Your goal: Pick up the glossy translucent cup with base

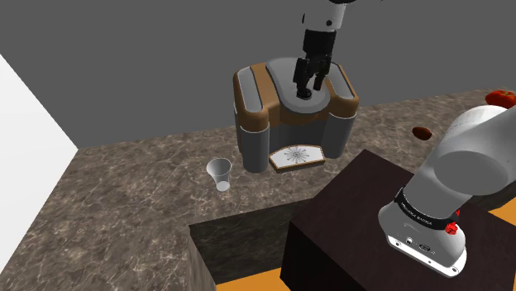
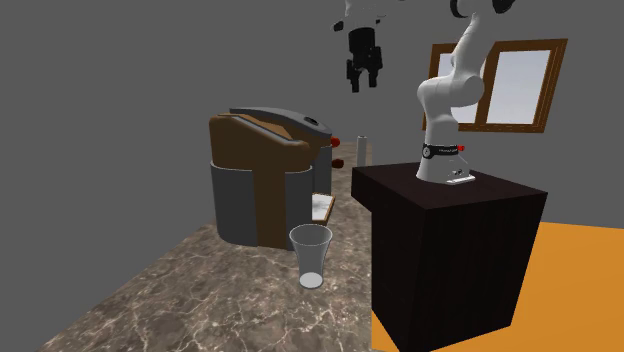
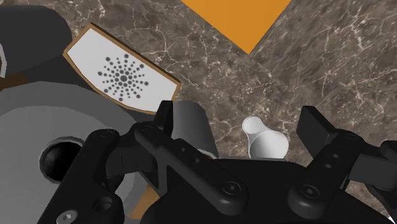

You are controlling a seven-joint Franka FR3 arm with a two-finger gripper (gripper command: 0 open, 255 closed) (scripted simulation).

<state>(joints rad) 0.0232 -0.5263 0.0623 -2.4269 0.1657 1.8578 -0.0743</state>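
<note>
Your cup [image 1: 220, 174], a pale translucent tumbler narrowing to a small base, stands upright on the marble table [image 1: 124, 186], just beside the brown-and-grey coffee machine [image 1: 293, 116]. Your end effector [image 1: 308, 83] hovers high over that machine, fingers spread and empty. You're at the approach step: I'd shift toward the shoulder view's left, descend, and straddle the cup's wall before closing.

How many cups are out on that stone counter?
1. The translucent cup stands upright on the marbled counter, at the shoulder view's left of the coffee machine, apart from it. A pale cylinder farther back is too small to identify.
</note>
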